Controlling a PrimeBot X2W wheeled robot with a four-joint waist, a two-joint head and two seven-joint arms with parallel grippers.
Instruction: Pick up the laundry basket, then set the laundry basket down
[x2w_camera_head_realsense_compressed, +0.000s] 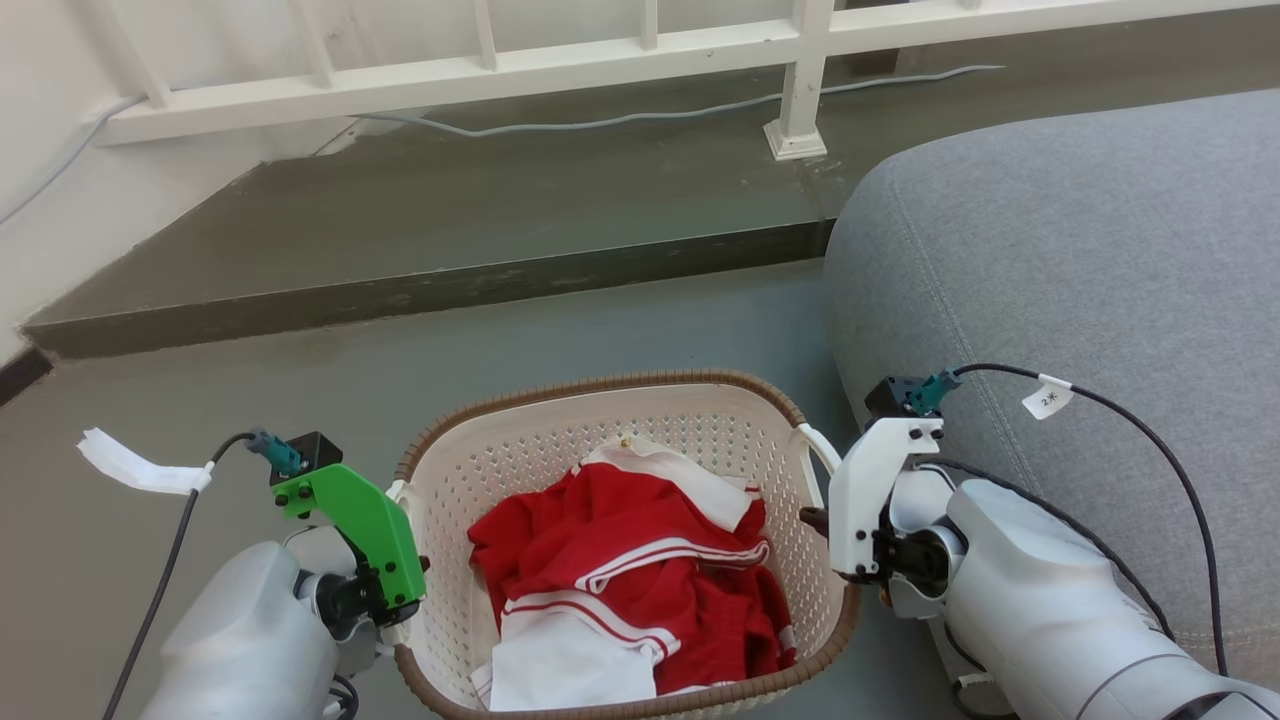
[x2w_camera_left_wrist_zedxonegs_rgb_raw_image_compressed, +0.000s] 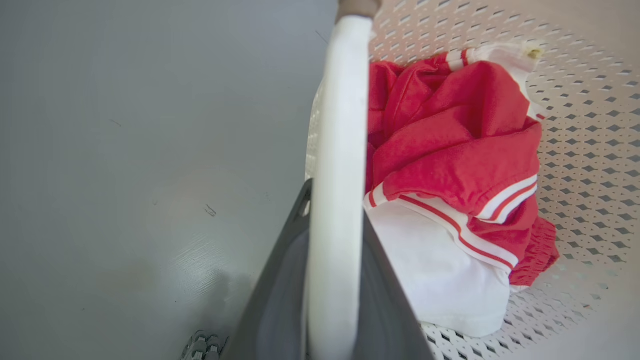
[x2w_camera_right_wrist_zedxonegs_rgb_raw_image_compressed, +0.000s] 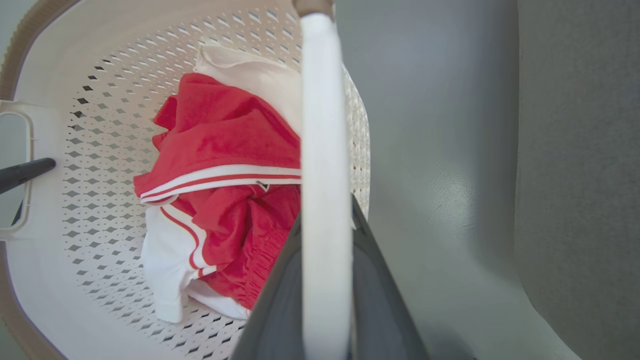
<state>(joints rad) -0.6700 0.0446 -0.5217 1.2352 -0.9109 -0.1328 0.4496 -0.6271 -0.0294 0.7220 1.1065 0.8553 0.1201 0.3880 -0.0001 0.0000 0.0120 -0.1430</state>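
Now my left gripper (x2w_camera_left_wrist_zedxonegs_rgb_raw_image_compressed: 334, 235) and right gripper (x2w_camera_right_wrist_zedxonegs_rgb_raw_image_compressed: 325, 235) clamp the white loop handles (x2w_camera_left_wrist_zedxonegs_rgb_raw_image_compressed: 340, 100) of the cream perforated brown-rimmed plastic laundry basket (x2w_camera_head_realsense_compressed: 600, 385); lift and set-down likely remain.

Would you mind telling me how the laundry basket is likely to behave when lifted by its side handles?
The laundry basket looks like rigid perforated plastic, so it should probably keep its shape. Holding just a few red-and-white clothes, it is likely light. The thin loop handle may flex.
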